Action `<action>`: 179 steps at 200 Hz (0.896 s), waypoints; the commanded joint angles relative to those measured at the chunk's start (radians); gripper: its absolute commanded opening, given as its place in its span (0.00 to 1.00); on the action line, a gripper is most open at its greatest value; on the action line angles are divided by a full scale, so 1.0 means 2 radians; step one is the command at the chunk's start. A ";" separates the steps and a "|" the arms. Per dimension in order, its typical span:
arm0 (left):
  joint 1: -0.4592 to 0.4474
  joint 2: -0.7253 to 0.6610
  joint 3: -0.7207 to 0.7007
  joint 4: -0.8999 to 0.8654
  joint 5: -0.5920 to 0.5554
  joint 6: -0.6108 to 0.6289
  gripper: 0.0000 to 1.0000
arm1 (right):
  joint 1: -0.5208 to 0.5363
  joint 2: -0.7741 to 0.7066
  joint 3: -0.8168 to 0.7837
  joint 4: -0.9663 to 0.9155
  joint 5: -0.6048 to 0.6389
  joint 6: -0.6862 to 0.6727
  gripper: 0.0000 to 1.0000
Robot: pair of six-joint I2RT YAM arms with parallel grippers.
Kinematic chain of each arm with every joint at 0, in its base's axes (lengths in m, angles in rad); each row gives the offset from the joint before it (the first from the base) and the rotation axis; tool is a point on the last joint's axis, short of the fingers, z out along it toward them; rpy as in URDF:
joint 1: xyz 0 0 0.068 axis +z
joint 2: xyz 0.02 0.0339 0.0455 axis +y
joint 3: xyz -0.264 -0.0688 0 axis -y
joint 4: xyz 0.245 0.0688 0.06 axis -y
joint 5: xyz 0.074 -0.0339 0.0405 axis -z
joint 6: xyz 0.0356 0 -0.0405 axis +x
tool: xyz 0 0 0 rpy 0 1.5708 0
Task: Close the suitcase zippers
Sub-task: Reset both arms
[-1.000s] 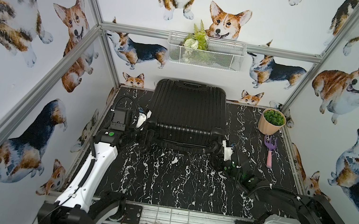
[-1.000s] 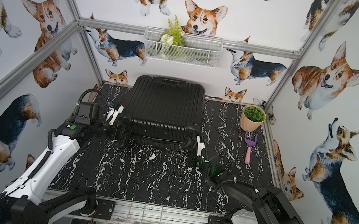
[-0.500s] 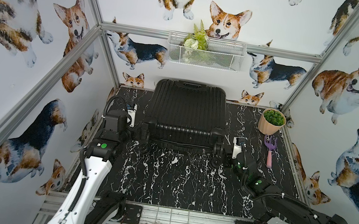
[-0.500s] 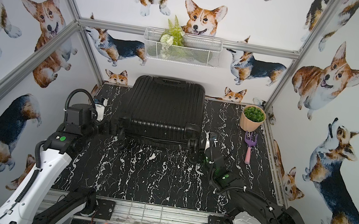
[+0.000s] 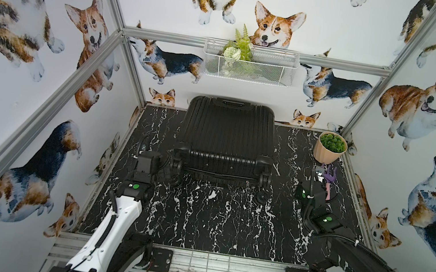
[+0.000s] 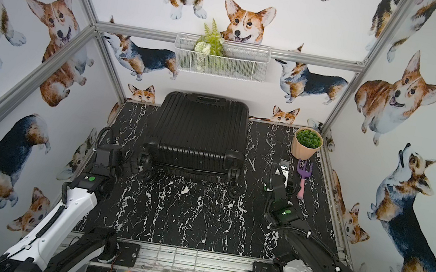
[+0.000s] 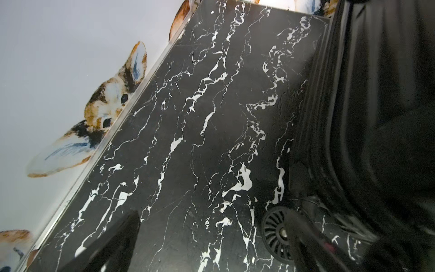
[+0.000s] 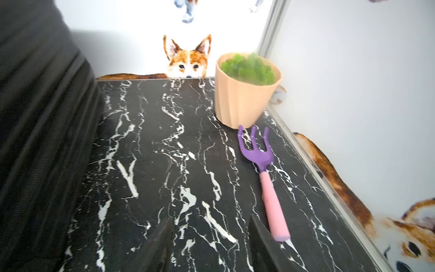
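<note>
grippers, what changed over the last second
The right gripper swung out right from the near corner of the suitcase, toward the purple rake, and its jaws opened; they hold nothing. The left gripper drew back slightly by the near left wheel, jaws open. Suitcase, pot and rake stayed put.

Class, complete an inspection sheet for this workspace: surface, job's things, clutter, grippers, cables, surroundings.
Surface: black white-veined marble tabletop.
Job's things: small black ribbed hard-shell suitcase lying flat at the back, lid down; thin black zip band along its near edge, zipped or not cannot tell.
Clutter: peach ribbed plant pot, upright; purple garden fork with pink handle lying just before it.
Grippers: left gripper open beside a black wheel; right gripper open, empty, near the fork.
Cables: black cables looped by both wrists.
Surroundings: corgi-print walls; white wire basket holding a fern.
</note>
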 commanded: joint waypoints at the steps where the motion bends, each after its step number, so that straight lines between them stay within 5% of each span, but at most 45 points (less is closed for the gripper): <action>1: 0.001 0.008 -0.028 0.076 0.004 -0.008 1.00 | -0.036 -0.003 0.005 -0.022 -0.029 -0.006 0.55; 76: 0.001 0.063 -0.091 0.225 0.028 0.071 1.00 | -0.114 0.054 -0.056 0.114 -0.128 -0.066 0.61; 179: 0.002 0.192 -0.125 0.510 0.105 0.157 1.00 | -0.160 0.157 -0.072 0.320 -0.170 -0.097 0.62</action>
